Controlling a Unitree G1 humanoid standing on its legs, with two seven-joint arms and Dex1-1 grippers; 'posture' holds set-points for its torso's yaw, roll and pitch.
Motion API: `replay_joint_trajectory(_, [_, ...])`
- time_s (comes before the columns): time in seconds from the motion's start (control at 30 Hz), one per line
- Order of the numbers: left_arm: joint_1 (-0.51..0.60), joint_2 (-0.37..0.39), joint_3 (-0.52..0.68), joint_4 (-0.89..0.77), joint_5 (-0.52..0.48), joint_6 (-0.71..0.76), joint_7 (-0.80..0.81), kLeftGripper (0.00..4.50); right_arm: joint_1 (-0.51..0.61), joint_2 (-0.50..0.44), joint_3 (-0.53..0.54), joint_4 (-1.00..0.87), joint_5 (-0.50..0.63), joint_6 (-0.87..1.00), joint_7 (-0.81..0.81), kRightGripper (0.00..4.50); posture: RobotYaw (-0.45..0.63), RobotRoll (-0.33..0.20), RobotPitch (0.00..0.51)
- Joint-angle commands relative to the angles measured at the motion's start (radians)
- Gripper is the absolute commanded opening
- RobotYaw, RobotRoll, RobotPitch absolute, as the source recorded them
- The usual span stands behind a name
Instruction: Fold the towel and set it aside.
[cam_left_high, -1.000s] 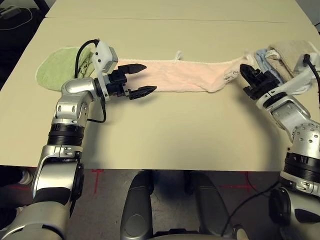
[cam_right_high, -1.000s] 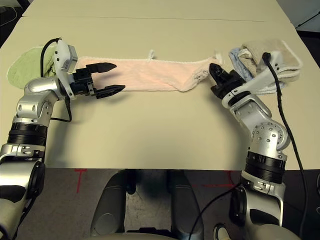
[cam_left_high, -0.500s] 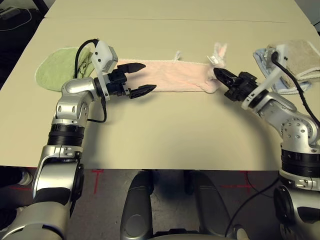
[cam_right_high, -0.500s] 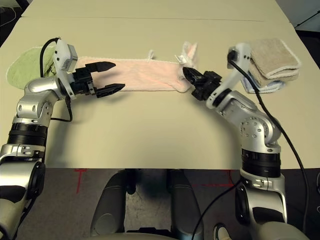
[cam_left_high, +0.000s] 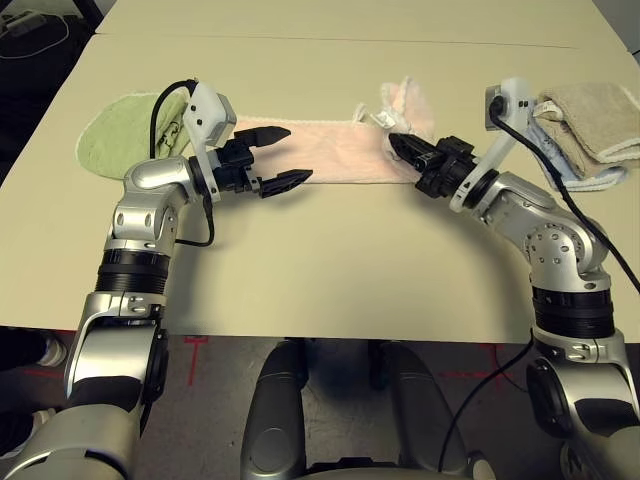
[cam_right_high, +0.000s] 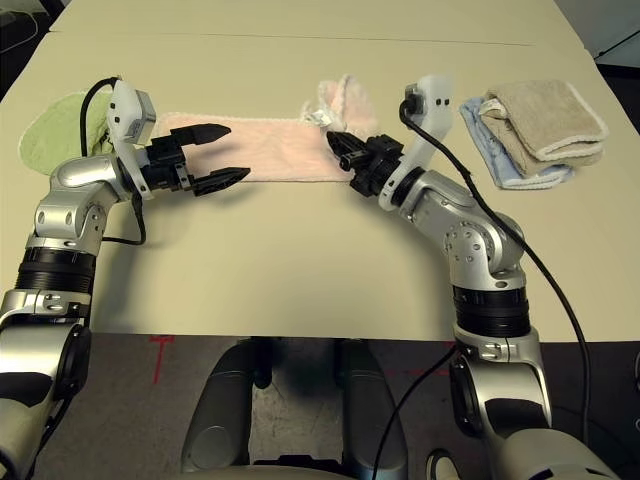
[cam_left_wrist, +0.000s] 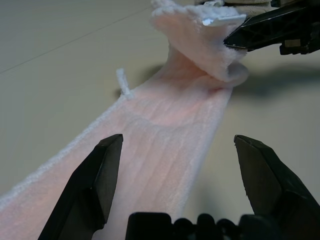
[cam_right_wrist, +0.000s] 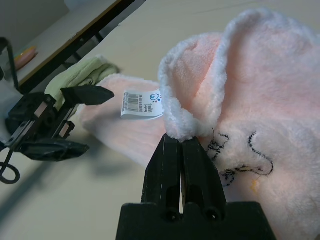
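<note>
The pale pink towel (cam_left_high: 335, 150) lies as a long strip across the far half of the table. My right gripper (cam_left_high: 393, 143) is shut on its right end, which is lifted and curled back over the strip. In the right wrist view the closed tips (cam_right_wrist: 181, 140) pinch the white edging beside dark writing and a white label (cam_right_wrist: 141, 104). My left gripper (cam_left_high: 298, 155) hangs open over the strip's left part, apart from the cloth. The left wrist view shows the towel (cam_left_wrist: 165, 135) running away between its spread fingers (cam_left_wrist: 95, 185).
A green towel (cam_left_high: 115, 135) lies at the far left, behind my left wrist. A folded beige towel (cam_left_high: 590, 115) rests on a light blue one (cam_left_high: 555, 165) at the far right. Bare tabletop (cam_left_high: 350, 260) stretches in front of the strip.
My right gripper has carried the towel's right end leftward, away from the beige stack, so that end now folds back over the strip. The left arm has not moved.
</note>
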Motion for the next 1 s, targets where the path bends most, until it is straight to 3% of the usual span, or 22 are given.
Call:
replay_joint_trajectory(0.03, [0.026, 0.004, -0.006, -0.02, 0.001, -0.003, -0.007, 4.5, 0.0, -0.03, 0.058, -0.032, -0.043, 0.018, 0.043, 0.04, 0.05, 0.0, 0.261])
replay_joint_trajectory(0.3, [0.018, 0.0, -0.008, -0.015, 0.005, -0.008, -0.001, 4.5, -0.043, 0.019, 0.144, 0.02, -0.153, 0.0, 0.046, 0.04, 0.06, 0.0, 0.258])
replay_joint_trajectory(0.57, [0.034, 0.005, -0.005, -0.042, 0.002, 0.005, 0.007, 4.5, -0.065, 0.075, 0.122, 0.079, -0.236, 0.022, -0.032, 0.04, 0.07, 0.0, 0.26])
replay_joint_trajectory(0.7, [0.036, 0.006, -0.006, -0.045, 0.002, 0.011, 0.01, 4.5, -0.073, 0.094, 0.101, 0.086, -0.236, 0.028, -0.044, 1.08, 0.06, 0.0, 0.262])
replay_joint_trajectory(1.0, [0.023, 0.001, -0.011, -0.025, 0.007, 0.004, 0.007, 4.5, -0.084, 0.032, 0.128, 0.04, -0.224, 0.067, 0.089, 4.46, 0.05, 0.0, 0.26])
